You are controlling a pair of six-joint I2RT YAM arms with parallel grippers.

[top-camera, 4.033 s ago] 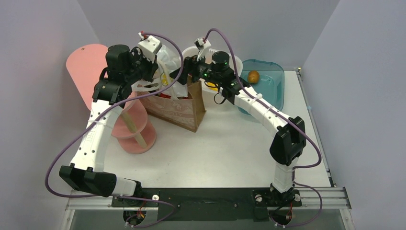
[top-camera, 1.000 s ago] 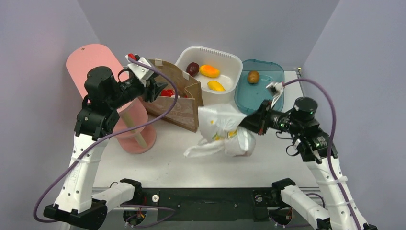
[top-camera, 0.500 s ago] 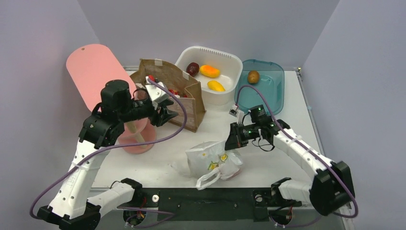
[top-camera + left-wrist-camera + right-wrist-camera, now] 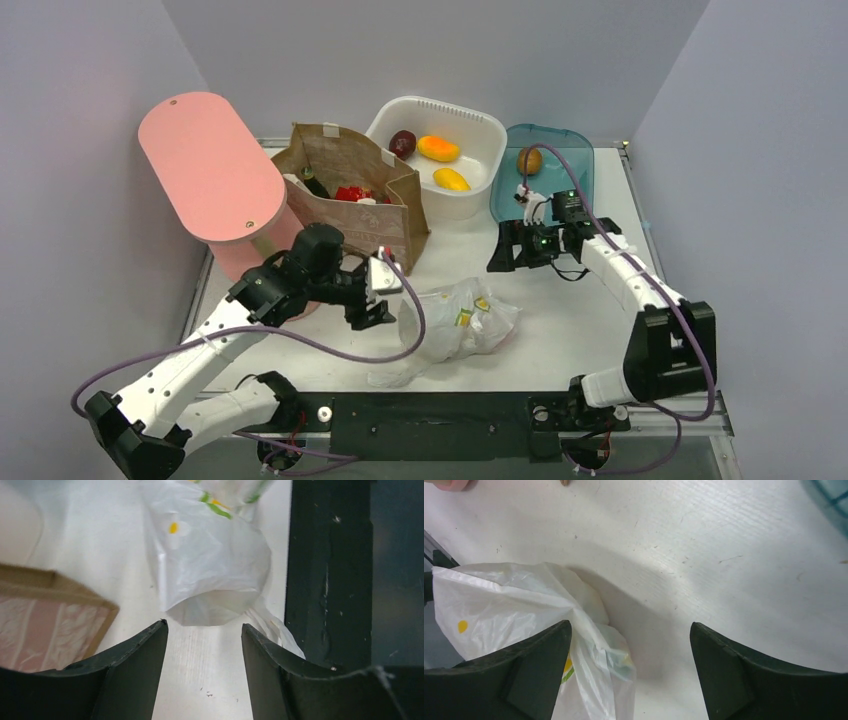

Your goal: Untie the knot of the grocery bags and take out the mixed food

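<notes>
The bag (image 4: 455, 322) now lies freed between the spread left gripper (image 4: 377, 308) and right gripper (image 4: 500, 252); next, the food needs taking out.

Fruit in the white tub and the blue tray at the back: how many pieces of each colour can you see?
Orange-yellow fruit: 2
Dark red fruit: 1
Brown fruit: 1
Total: 4
</notes>
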